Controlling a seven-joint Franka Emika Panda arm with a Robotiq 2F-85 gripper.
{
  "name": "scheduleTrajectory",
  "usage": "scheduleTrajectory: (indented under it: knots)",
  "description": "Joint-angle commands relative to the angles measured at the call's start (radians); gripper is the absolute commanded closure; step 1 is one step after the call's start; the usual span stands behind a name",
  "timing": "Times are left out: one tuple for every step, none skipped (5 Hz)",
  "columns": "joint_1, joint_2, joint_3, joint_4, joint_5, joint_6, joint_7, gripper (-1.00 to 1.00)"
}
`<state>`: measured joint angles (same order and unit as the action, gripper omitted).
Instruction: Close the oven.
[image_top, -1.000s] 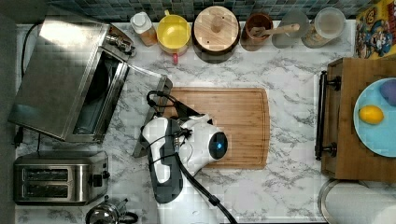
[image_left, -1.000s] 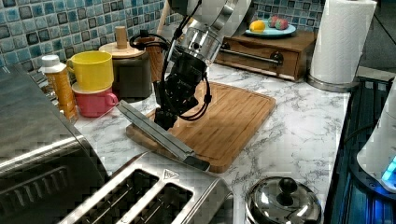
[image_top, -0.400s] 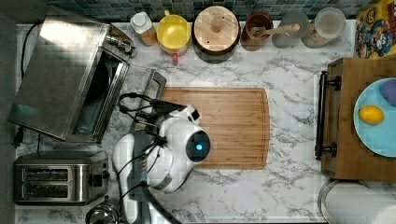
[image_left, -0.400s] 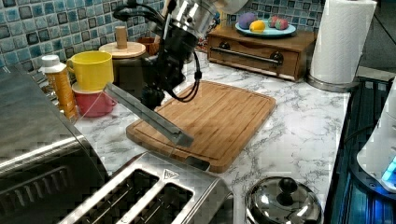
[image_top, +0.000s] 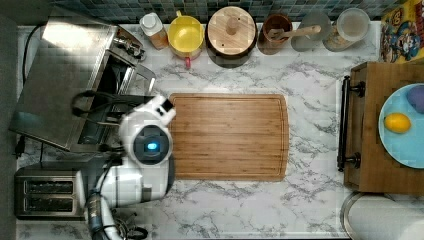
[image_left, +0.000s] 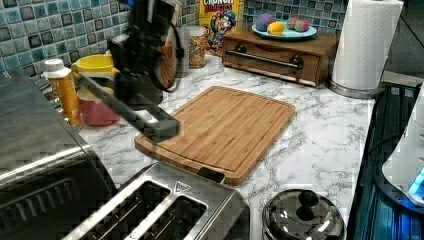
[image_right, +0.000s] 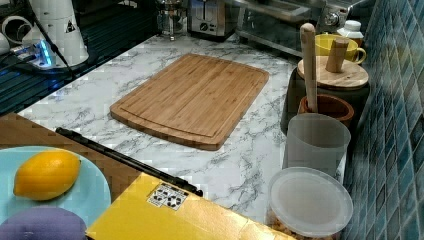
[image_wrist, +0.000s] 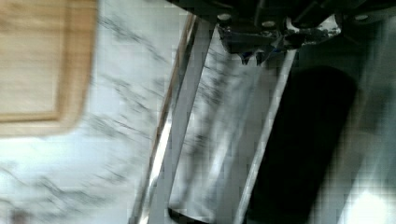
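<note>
The oven (image_top: 60, 75) is the big brushed-steel box at the top view's left, with its dark cavity still showing. Its glass door (image_left: 125, 105) is tilted partway up, and the steel bar handle (image_left: 162, 127) juts out over the marble. My arm (image_top: 147, 142) hangs over the door's outer edge and hides the gripper from above. In the wrist view the gripper (image_wrist: 253, 58) has its fingertips together, shut on nothing, right by the door's glass pane (image_wrist: 219, 140) and handle (image_wrist: 180, 126). In the left view the arm (image_left: 145, 50) is a dark blur behind the door.
A bamboo cutting board (image_top: 227, 135) lies beside the door. A two-slot toaster (image_top: 47, 192) stands just below the oven in the top view. A bottle (image_top: 152, 30), a yellow mug (image_top: 186, 35) and a wood-lidded jar (image_top: 231, 30) line the back wall. At the top view's right is a wooden drawer box (image_top: 370, 130).
The arm has swept toward the oven, to the top view's left. The door has swung up from near flat on the counter to a steeper tilt.
</note>
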<state>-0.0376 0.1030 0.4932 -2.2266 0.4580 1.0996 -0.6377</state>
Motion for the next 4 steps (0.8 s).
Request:
scheduleTrajectory:
  knots:
    - [0.055, 0.037, 0.110, 0.346, -0.680, -0.160, 0.675, 1.00]
    - [0.065, 0.015, 0.081, 0.363, -0.783, -0.233, 0.849, 1.00]
    - [0.072, 0.017, 0.083, 0.422, -0.866, -0.389, 0.979, 1.00]
    - [0.049, -0.055, 0.080, 0.359, -0.843, -0.366, 0.967, 1.00]
